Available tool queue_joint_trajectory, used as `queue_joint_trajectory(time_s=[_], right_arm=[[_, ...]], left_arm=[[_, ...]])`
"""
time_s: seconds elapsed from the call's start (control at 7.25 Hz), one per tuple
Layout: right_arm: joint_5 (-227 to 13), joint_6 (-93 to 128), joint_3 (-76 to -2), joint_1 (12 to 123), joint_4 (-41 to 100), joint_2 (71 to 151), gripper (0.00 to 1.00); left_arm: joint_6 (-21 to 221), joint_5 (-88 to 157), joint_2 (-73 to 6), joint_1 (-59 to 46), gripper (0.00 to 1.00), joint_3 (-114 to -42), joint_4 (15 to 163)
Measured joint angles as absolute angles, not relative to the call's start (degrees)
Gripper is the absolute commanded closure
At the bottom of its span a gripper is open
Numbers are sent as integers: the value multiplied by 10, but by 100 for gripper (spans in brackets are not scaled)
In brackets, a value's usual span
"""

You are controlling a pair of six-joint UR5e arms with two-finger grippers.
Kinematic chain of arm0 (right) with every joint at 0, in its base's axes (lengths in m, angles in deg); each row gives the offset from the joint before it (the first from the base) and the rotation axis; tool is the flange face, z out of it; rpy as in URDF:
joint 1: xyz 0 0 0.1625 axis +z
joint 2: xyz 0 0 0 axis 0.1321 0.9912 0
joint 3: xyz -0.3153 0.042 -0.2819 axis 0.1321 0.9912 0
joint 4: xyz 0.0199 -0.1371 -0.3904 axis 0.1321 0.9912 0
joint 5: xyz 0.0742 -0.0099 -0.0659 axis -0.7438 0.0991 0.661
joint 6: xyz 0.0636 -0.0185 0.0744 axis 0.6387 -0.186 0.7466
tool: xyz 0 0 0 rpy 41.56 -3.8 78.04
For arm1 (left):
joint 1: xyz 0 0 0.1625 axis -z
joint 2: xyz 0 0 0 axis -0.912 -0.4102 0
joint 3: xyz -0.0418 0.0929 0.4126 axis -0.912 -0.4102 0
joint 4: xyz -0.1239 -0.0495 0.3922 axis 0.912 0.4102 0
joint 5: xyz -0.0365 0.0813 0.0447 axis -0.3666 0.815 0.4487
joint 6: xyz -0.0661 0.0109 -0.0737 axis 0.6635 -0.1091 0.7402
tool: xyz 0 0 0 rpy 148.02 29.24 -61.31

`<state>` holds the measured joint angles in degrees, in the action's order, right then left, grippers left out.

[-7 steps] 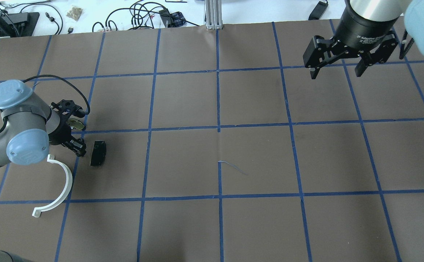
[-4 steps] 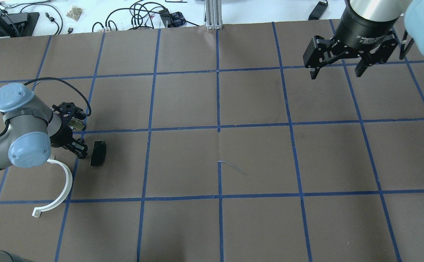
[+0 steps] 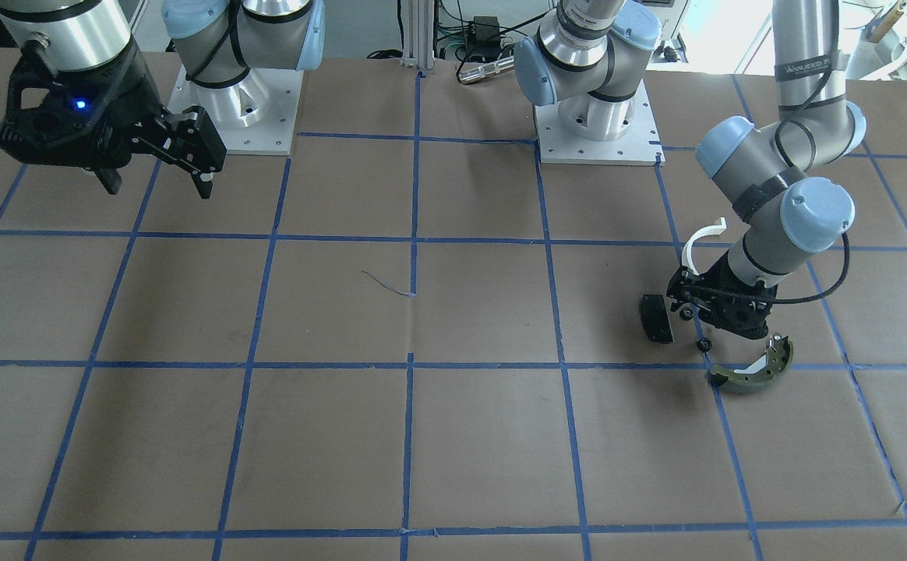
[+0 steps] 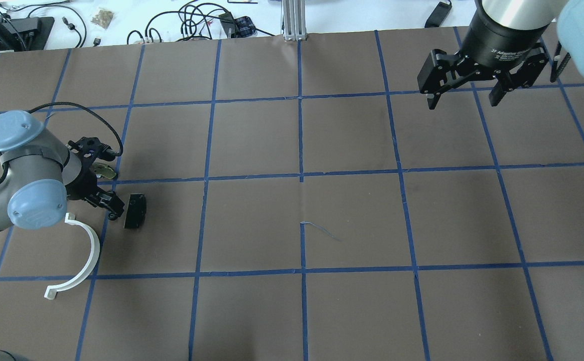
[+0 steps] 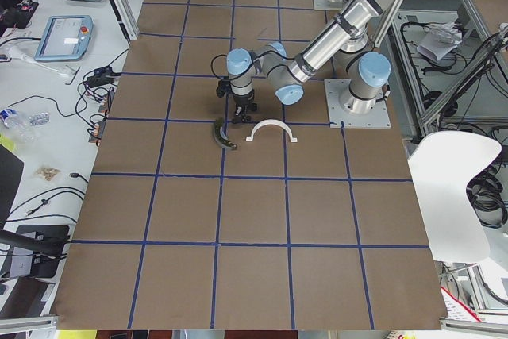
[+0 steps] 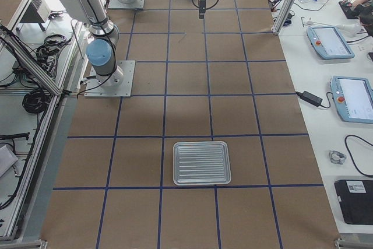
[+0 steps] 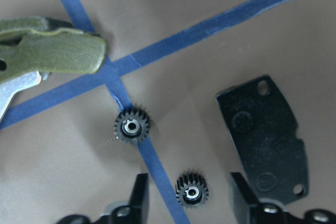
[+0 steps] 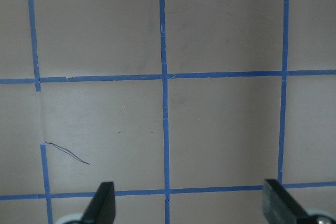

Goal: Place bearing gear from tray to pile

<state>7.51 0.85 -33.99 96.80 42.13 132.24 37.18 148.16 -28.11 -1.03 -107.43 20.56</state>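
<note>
Lies flat on the table (image 7: 210,40) at bottom centre of wrist frame: bearing gear (image 7: 191,193), between the spread fingers (image 7: 139,195) of left claw (image 7: 188,182), touching neither; second gear (image 7: 132,127) up-left.

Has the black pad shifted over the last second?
No. In the overhead view the black pad lies at the same spot just below the horizontal tape line.

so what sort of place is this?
Probably a robotics lab workcell: two arms bolted to a table with a blue tape grid, teach pendants on the side bench, loose cables beyond the table edge.
</note>
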Motion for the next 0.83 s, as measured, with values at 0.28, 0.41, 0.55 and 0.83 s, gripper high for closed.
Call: queue_joint_trajectory(time_s=[0.28,0.41,0.55,0.83], right_arm=[[75,9,-340,968,421,1323,0],[75,9,-340,968,421,1323,0],[75,9,-340,968,421,1323,0],[75,8,-340,968,421,1323,0]], left_arm=[[385,1481,-263,3,0,-1001,309],[401,1483,-262,17,0,-923,401],[436,1484,-264,35,0,-848,485],[566,1484,-260,94,0,-743,596]])
